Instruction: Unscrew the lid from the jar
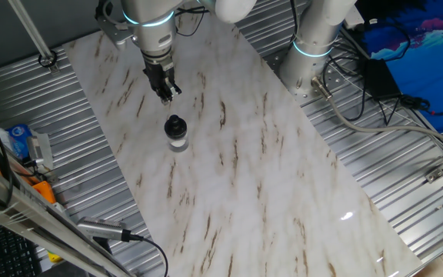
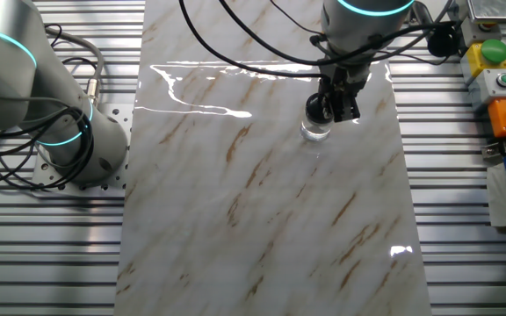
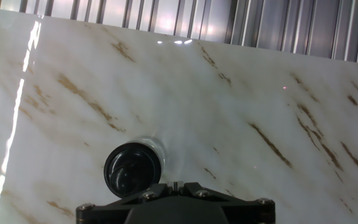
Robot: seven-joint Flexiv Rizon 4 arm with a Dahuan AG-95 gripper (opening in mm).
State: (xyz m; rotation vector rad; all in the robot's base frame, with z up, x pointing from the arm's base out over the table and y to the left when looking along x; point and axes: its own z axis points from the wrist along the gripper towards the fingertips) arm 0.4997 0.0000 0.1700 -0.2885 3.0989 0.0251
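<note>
One jar [image 1: 177, 139] mid-slab, lid [image 1: 174, 124] on, claw [image 1: 166, 94] above, apart.

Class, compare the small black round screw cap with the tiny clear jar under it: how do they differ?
The small black round screw cap is opaque and dark; the tiny clear jar is whitish and see-through. The cap sits on top; the jar stands on the marble-patterned table. Both are round and similar in width.

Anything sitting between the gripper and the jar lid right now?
Nothing. In one fixed view, only bare marble tabletop shows in the gap between the gripper and the lid on the jar.
</note>
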